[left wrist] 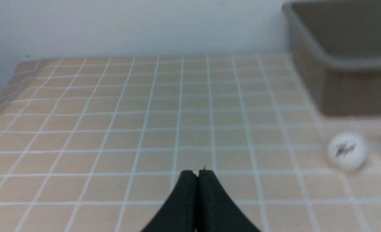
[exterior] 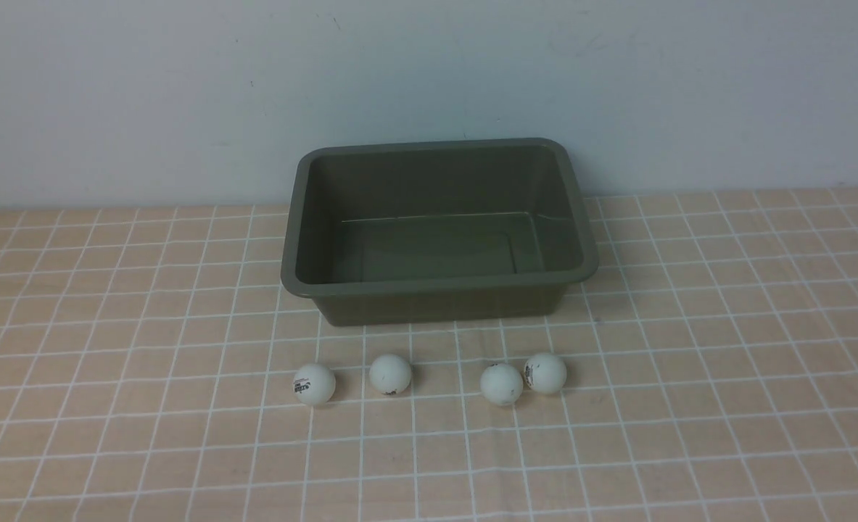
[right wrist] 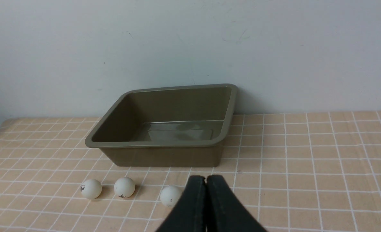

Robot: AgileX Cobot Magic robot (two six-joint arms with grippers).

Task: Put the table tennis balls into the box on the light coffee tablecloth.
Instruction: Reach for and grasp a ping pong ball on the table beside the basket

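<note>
1. My left end effector (left wrist: 197, 172) and right end effector (right wrist: 205, 177) hung over the light coffee tablecloth (exterior: 690, 406), each with jaws pressed together, holding nothing.
2. The four table tennis balls (exterior: 390, 374) lay in a row just before the box (exterior: 439, 284), the right pair seemingly touching; light, smooth and apt to roll, each likely wanted a pinch across its middle.
3. The box stood empty behind them, near the wall (exterior: 429, 72).

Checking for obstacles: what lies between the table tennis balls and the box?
Nothing but bare light coffee tablecloth separates the table tennis balls from the box; the front view shows it.
</note>
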